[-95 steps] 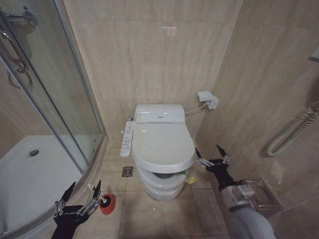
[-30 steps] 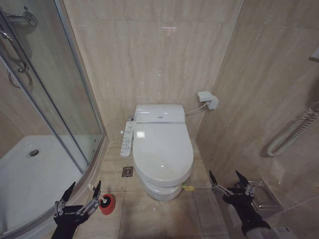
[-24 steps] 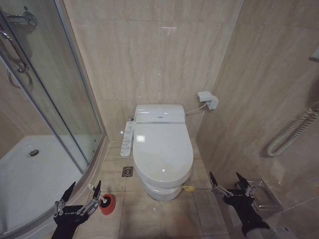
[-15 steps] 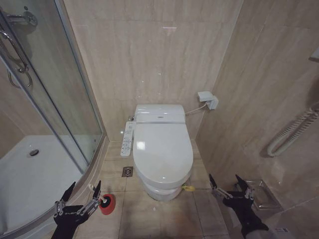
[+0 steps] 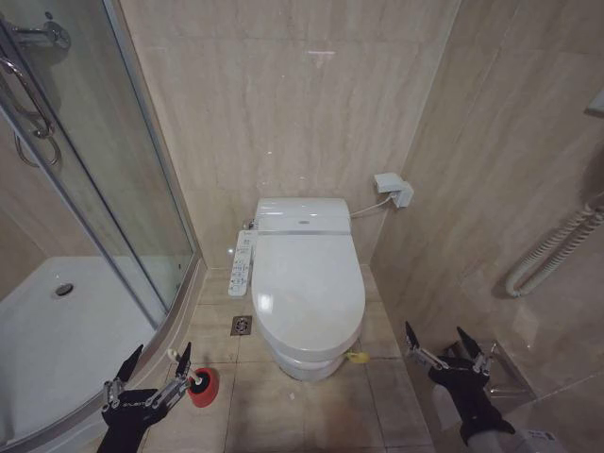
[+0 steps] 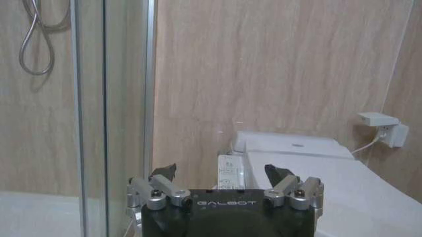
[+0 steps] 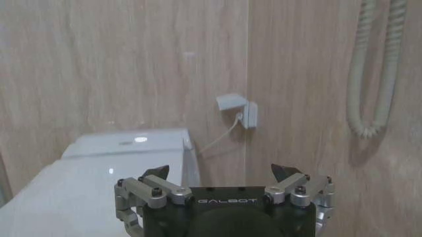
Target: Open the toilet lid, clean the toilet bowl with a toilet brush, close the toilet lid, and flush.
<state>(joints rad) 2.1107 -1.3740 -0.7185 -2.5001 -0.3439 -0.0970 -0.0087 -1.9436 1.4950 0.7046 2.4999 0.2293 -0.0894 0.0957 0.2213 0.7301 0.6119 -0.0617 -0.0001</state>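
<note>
Your toilet lid (image 5: 308,288) lies flat and shut over the toilet bowl (image 5: 304,360), its long axis running from the tank at the back wall straight out toward you, with the rounded front edge nearest the robot. Both arms hang low and well short of it. The right gripper (image 5: 448,352) sits to the right of the toilet near the side wall, fingers spread wide and holding nothing; the left gripper (image 5: 151,371) is down at the lower left by the shower enclosure (image 5: 113,189), also spread open and empty. The toilet brush (image 5: 179,360) stands in its red holder cup (image 5: 202,386) on the floor just beside the left gripper's fingertips, so that arm is plainly the nearer one for the brush. The yellow-green strap loop (image 5: 356,357) shows on the floor side of the lid's front right edge, forward and to the left of the right gripper, and that arm is the closer of the two to it (judging from the head view). With the lid down, the next step could be either lifting it or flushing. For lifting, your reach from the right would go inward and slightly forward to the strap.
</note>
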